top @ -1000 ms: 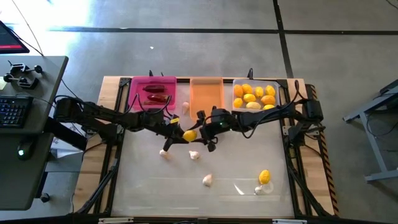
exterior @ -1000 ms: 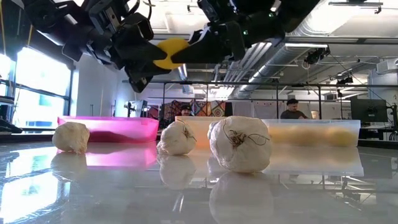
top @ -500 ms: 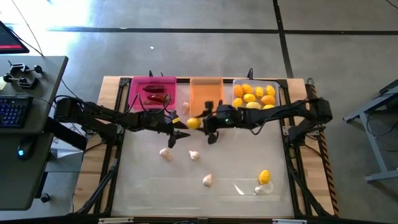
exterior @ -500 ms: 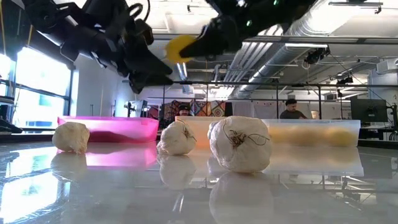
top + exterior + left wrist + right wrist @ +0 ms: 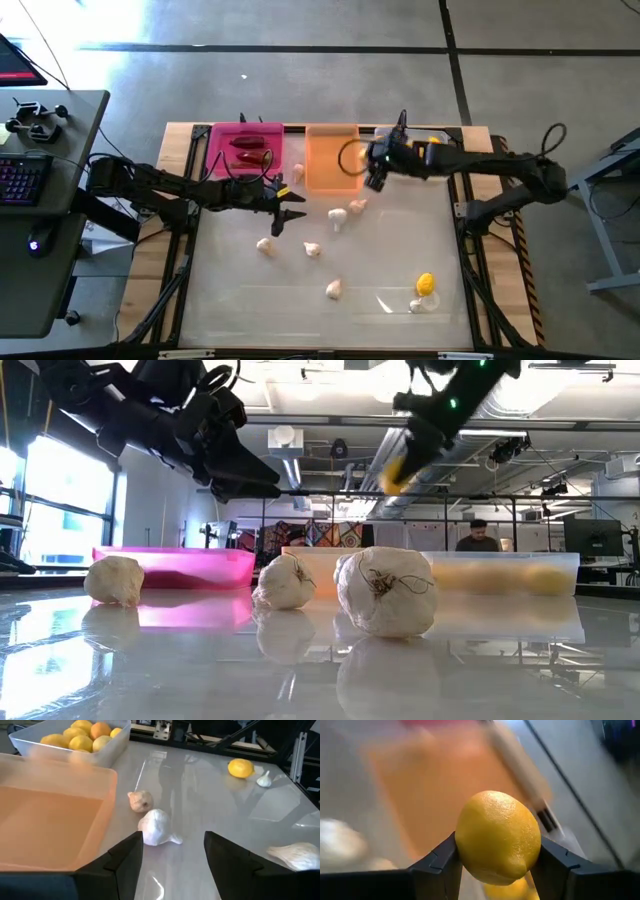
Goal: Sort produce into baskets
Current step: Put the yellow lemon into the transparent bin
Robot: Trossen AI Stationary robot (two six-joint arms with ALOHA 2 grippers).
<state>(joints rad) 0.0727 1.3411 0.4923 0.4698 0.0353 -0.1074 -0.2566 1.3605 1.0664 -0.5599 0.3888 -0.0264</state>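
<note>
My right gripper (image 5: 375, 176) is shut on a yellow lemon (image 5: 497, 837), high over the right edge of the orange tray (image 5: 328, 158), next to the clear tray of lemons (image 5: 432, 147); the lemon also shows in the low view (image 5: 393, 472). My left gripper (image 5: 292, 208) is open and empty above the table's middle, with two garlic bulbs (image 5: 156, 827) ahead of it. The pink tray (image 5: 245, 148) holds red chilies. More garlic bulbs (image 5: 313, 250) and one lemon (image 5: 425, 284) lie on the table. My right gripper pinches the lemon between its two fingers (image 5: 442, 862), one on each side of its lower half (image 5: 470, 865). The lemon is lifted clear, well above the table and trays.
A clear plastic scrap (image 5: 385, 300) and a garlic bulb (image 5: 418, 305) lie near the front right, beside the loose lemon. Another garlic bulb (image 5: 298, 172) lies between the pink and orange trays. A person (image 5: 478, 536) stands in the room behind the table.
My right gripper has carried the lemon away from my left gripper, up and toward the table's far right, from the middle to over the orange tray's right edge. Two garlic bulbs that the arms had covered now show on the table's middle.
</note>
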